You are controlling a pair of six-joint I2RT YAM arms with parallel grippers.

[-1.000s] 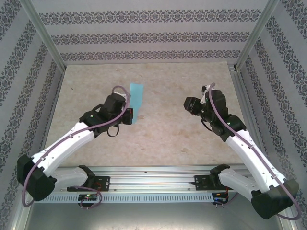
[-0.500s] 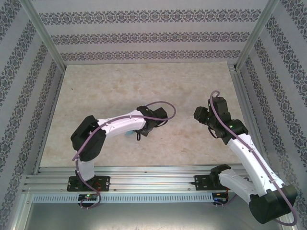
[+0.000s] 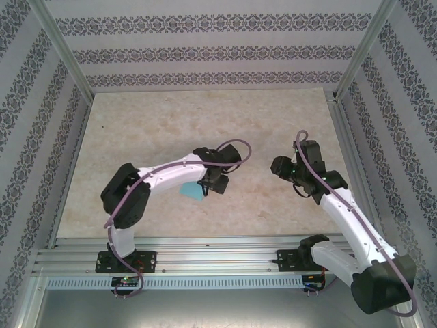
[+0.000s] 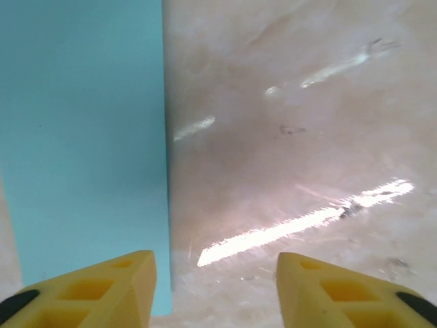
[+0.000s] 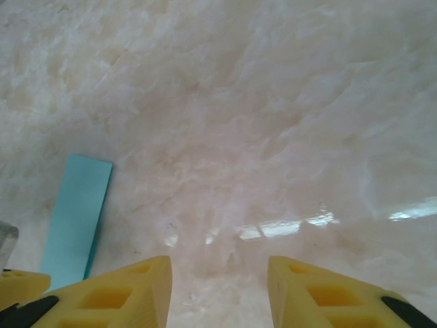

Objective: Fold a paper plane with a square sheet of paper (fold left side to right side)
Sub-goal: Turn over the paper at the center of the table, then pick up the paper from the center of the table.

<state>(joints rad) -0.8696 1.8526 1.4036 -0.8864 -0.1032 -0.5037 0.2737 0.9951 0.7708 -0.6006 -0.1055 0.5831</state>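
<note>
The folded blue paper (image 4: 82,137) lies flat on the table (image 4: 307,123) near its middle, just by the left pincer (image 4: 215,273), which is spread and empty. The right pincer (image 5: 218,273), also spread and empty, hovers further right.

Left arm (image 3: 164,176) and right arm (image 3: 348,219): white shells, black joints, purple cables (image 3: 232,142); yellow fingers (image 4: 102,287), black at their outer sides; black bases (image 3: 126,260) on the rail (image 3: 218,254).
</note>
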